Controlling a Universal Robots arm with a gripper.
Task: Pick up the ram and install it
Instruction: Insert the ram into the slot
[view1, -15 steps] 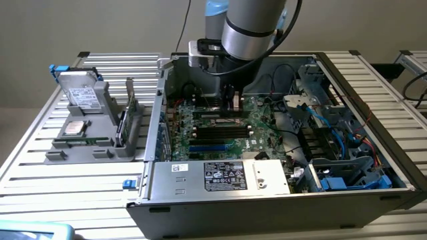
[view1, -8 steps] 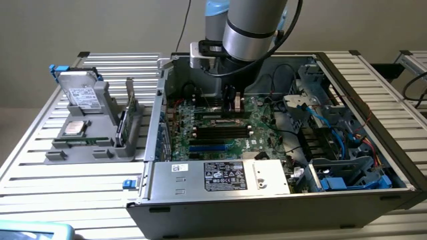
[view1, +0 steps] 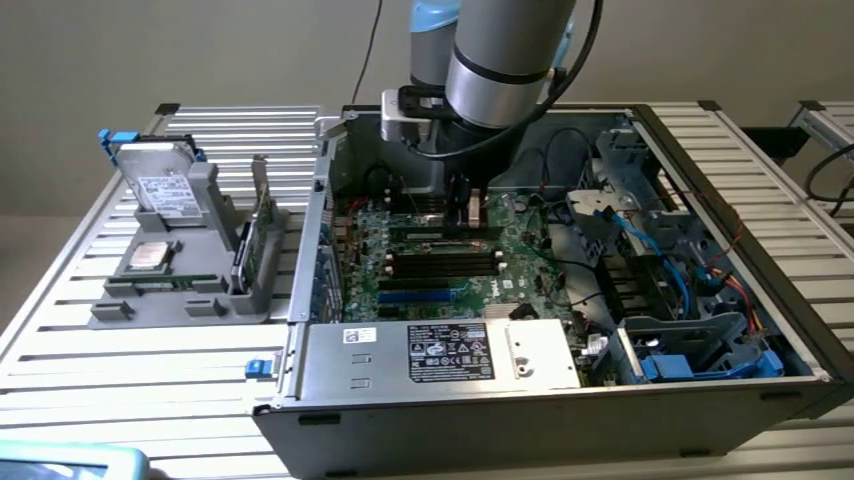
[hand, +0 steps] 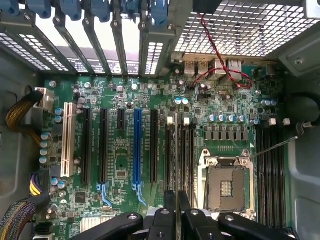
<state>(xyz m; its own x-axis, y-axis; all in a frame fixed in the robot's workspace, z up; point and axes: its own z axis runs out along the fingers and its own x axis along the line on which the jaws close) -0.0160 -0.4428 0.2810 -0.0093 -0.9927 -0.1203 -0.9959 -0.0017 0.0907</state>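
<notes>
the hand (hand: 176, 219) is pinched narrow on the long, thin green ram stick (hand: 176, 160), seen edge-on and reaching out from its fingertips inside the open grey metal computer case (view1: 534, 430). the ram's long axis runs parallel to the black memory slots (hand: 187, 155) beside the square silver processor socket (hand: 226, 186); i cannot tell whether it touches them. the black power-supply label (view1: 450, 352) is unreadable.

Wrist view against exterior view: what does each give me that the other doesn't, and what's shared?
Wrist view: the ram edge-on in the gripper, in line with the black memory slots beside the empty processor socket. Exterior view: the robot arm, the grey holder outside the case carrying a hard drive and processor chip. Both: the motherboard inside the open case.
</notes>
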